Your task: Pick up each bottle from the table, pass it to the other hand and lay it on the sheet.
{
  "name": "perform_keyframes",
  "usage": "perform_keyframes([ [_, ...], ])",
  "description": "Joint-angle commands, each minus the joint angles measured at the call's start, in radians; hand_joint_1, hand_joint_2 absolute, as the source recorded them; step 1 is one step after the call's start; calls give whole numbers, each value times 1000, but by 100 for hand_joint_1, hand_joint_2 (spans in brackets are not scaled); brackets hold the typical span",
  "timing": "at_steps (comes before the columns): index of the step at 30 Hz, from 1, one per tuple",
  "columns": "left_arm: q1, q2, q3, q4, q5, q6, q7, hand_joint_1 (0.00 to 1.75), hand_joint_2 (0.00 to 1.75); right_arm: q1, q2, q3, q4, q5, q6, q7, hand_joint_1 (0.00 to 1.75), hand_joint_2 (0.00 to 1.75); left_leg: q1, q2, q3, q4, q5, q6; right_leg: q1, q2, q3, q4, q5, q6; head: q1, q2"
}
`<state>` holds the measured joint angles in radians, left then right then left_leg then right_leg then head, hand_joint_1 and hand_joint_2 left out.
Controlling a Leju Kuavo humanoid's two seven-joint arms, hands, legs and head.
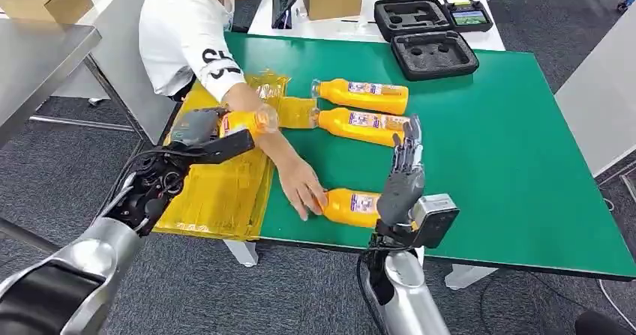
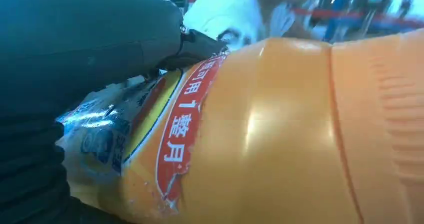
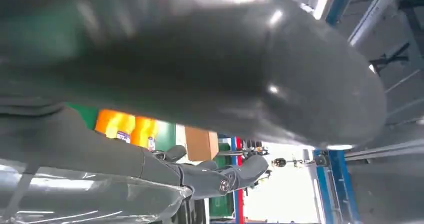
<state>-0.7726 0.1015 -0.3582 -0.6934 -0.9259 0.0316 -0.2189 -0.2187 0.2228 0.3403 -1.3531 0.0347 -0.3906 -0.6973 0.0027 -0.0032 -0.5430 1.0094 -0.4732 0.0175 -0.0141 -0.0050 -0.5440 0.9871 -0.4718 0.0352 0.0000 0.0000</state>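
Our left hand (image 1: 202, 136) grips an orange bottle (image 1: 247, 121) above the yellow sheet (image 1: 225, 189). Our right hand (image 1: 401, 174) stands raised with fingers apart, holding nothing, well above the green table; a person's hand touches the nearest bottle (image 1: 352, 206) lying on it.

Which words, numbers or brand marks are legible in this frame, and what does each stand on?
"可用1整月": red band on the label of the orange bottle held by the left robot hand.
"S": partial black print on the person's white sleeve; remainder cut off.
Labels on the table bottles: too small to read.
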Motion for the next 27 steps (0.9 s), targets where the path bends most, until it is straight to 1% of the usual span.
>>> perform_keyframes([
  [1,-132,-3,-136,285,-72,-43,41,175,175,-1,-11,3,-52,2,-5,-1,0,0,2,-1,-2,2,0,-1,2,-1,-1,0,1,-2,0,0],
  [8,-123,8,-158,309,-118,-37,79,175,175,-19,-14,30,-23,-1,-13,-1,0,0,1,0,-1,1,0,-1,1,0,-1,1,1,-1,0,0],
  [18,-123,8,-158,309,-118,-37,79,175,175,-19,-14,30,-23,-1,-13,-1,0,0,1,1,-2,1,0,-1,1,0,-1,1,1,-1,0,0],
  [21,-132,10,-151,313,-117,-47,79,175,175,-18,-14,27,-16,-22,0,-1,0,0,2,0,-2,1,0,-1,2,0,-1,1,1,-1,0,0],
  [27,-145,20,-178,348,-179,-61,144,175,175,-37,-3,30,26,-34,26,-1,0,0,1,1,-2,1,0,-1,2,1,-1,1,1,-1,0,0],
])
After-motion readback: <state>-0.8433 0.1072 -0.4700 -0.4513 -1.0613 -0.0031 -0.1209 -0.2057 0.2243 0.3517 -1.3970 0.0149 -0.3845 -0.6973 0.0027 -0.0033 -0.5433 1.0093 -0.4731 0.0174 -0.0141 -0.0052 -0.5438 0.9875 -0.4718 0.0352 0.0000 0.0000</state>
